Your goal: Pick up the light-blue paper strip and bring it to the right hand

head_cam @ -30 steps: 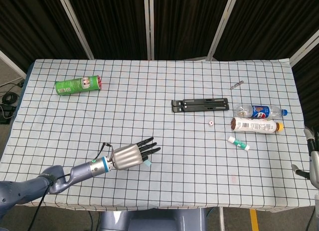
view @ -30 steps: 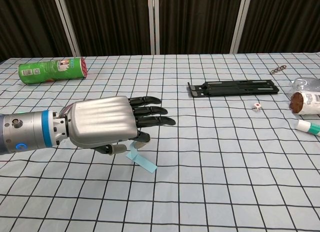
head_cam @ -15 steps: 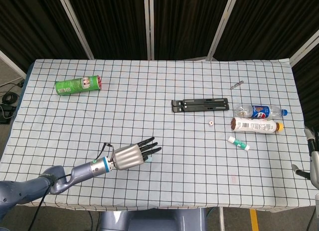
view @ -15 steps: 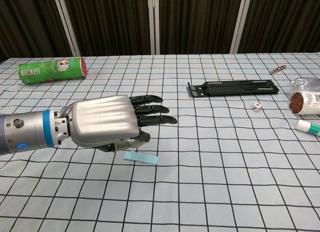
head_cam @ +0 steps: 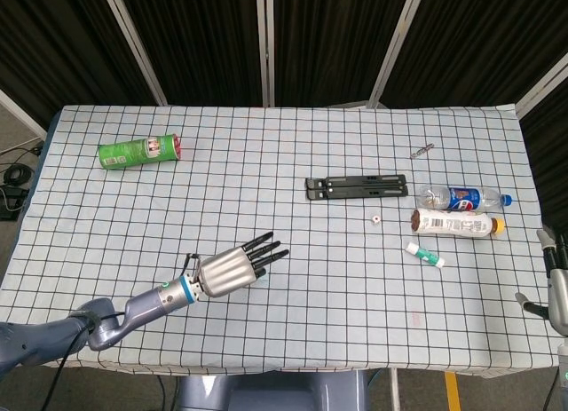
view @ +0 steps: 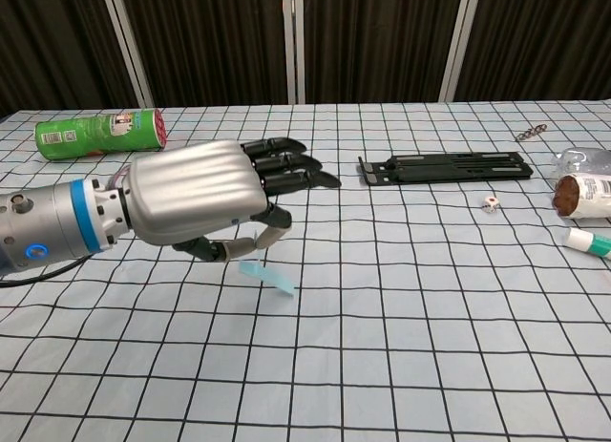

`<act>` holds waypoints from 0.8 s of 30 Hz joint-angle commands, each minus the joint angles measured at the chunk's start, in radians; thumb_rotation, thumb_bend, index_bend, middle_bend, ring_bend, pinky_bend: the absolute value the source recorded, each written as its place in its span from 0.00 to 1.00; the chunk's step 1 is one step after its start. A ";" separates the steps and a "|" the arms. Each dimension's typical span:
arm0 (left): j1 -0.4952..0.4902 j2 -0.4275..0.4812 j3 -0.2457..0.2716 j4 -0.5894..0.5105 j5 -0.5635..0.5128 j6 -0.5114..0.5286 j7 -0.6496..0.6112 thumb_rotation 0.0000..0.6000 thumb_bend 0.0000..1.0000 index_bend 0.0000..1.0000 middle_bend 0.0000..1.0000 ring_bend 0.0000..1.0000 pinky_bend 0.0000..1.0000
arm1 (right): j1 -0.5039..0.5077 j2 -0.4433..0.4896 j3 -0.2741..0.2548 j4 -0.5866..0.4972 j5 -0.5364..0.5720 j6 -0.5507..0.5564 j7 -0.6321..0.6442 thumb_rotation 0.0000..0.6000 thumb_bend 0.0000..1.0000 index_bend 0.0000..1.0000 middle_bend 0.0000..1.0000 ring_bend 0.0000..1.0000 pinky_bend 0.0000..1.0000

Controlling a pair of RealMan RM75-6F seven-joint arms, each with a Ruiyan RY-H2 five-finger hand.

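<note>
We see our left hand at the frame's left, pinching the light-blue paper strip by its upper end, strip dangling over the checked tablecloth, our right hand barely visible at the right edge, grip unclear

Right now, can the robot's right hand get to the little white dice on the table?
Probably yes. The right hand sits at the table's right edge, holding nothing. The small white dice lies in the open; the yellow-capped white bottle and green-and-white tube lie partly between, so it would reach around them.
</note>
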 commanded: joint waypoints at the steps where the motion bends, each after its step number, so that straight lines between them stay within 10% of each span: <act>1: 0.014 0.059 -0.049 -0.107 -0.069 -0.014 0.045 1.00 0.54 0.88 0.00 0.00 0.00 | 0.005 -0.008 -0.002 0.003 0.002 -0.013 0.012 1.00 0.00 0.00 0.00 0.00 0.00; 10: 0.037 0.244 -0.194 -0.506 -0.391 -0.157 0.312 1.00 0.54 0.89 0.00 0.00 0.00 | 0.136 0.004 0.004 -0.026 -0.067 -0.196 0.098 1.00 0.00 0.01 0.00 0.00 0.00; 24: -0.004 0.197 -0.334 -0.672 -0.754 -0.121 0.530 1.00 0.57 0.89 0.00 0.00 0.00 | 0.324 -0.095 0.075 -0.012 -0.039 -0.402 0.344 1.00 0.06 0.29 0.00 0.00 0.00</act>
